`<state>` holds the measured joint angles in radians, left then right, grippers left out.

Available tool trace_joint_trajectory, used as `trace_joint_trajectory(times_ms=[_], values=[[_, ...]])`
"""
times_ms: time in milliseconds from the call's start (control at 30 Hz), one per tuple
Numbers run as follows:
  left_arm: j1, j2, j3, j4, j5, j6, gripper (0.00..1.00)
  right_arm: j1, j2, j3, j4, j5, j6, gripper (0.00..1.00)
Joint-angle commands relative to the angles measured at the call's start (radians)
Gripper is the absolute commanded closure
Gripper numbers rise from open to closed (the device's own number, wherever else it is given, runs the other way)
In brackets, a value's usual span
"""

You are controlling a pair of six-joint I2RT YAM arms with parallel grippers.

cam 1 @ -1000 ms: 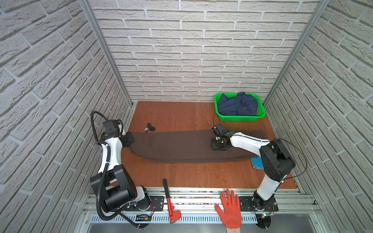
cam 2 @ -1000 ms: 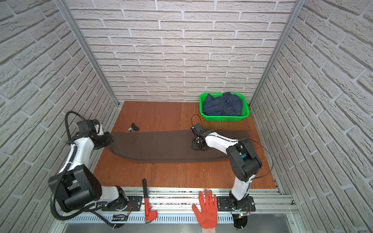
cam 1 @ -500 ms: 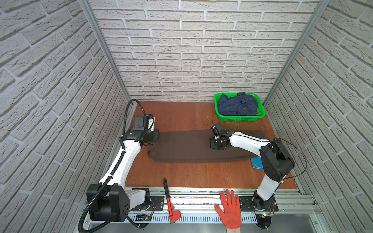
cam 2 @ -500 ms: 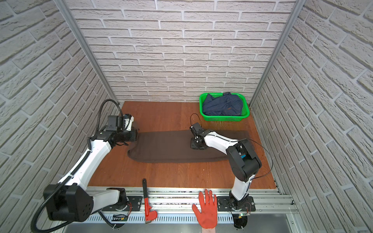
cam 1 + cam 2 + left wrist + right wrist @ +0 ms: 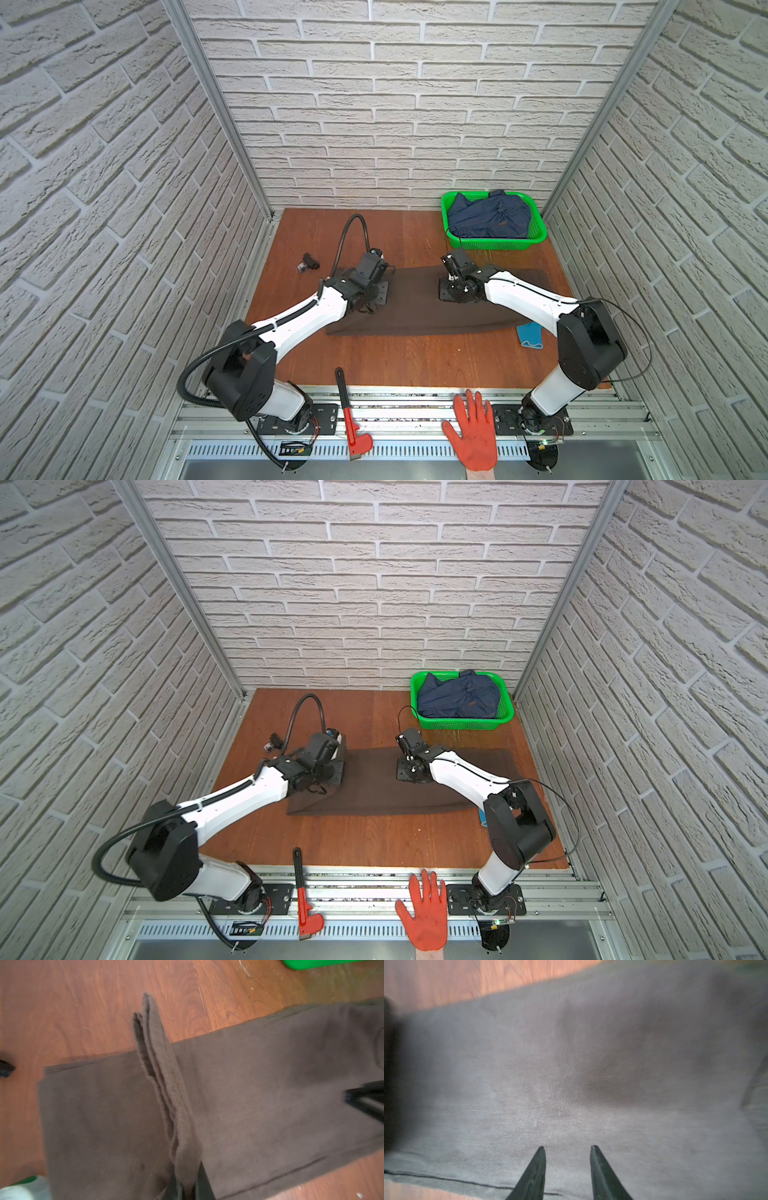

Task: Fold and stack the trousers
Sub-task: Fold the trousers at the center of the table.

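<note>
Trousers point(image 5: 417, 308), dark brown, matte twill

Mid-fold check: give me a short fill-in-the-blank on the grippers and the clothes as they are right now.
1. The left gripper is shut on a lifted end of the trousers, whose colour is dark ____.
2. The right gripper points down at the trousers with its jaws ____.
3. The blue garment lies in a basket whose colour is ____.

Missing words: brown; open; green.
</note>
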<state>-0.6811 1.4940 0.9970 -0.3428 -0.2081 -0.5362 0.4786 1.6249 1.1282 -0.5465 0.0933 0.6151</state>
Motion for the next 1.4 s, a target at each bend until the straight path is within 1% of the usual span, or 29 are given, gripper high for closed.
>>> trace_joint_trajectory(times_ms=[0, 67, 200, 333, 467, 600, 733, 900, 1033, 1367], values=[[-0.048, 0.079, 0.012, 0.149, -0.138, -0.090, 1.00, -0.022, -0.062, -0.019, -0.025, 0.035, -0.018, 0.62], [-0.082, 0.139, 0.035, 0.170, -0.176, -0.116, 1.00, -0.033, -0.082, -0.027, -0.034, 0.036, -0.024, 0.62], [-0.134, 0.206, 0.074, 0.193, -0.202, -0.128, 1.00, -0.047, -0.113, -0.040, -0.043, 0.038, -0.031, 0.62], [-0.155, 0.206, 0.092, 0.177, -0.201, -0.123, 1.00, -0.052, -0.137, -0.052, -0.045, 0.038, -0.031, 0.62], [-0.164, 0.185, 0.116, 0.111, -0.192, -0.127, 1.00, -0.055, -0.146, -0.054, -0.046, 0.038, -0.030, 0.62], [-0.180, 0.185, 0.140, 0.059, -0.168, -0.144, 1.00, -0.058, -0.154, -0.052, -0.046, 0.040, -0.031, 0.62], [-0.197, 0.230, 0.159, 0.051, -0.141, -0.178, 1.00, -0.064, -0.155, -0.048, -0.047, 0.044, -0.032, 0.62], [-0.219, 0.280, 0.225, -0.031, -0.113, -0.192, 1.00, -0.070, -0.164, -0.047, -0.057, 0.045, -0.038, 0.62], [-0.229, 0.306, 0.262, -0.106, -0.085, -0.226, 1.00, -0.075, -0.175, -0.053, -0.059, 0.048, -0.040, 0.62], [-0.247, 0.354, 0.277, -0.105, -0.050, -0.263, 1.00, -0.083, -0.175, -0.054, -0.063, 0.049, -0.043, 0.62]])
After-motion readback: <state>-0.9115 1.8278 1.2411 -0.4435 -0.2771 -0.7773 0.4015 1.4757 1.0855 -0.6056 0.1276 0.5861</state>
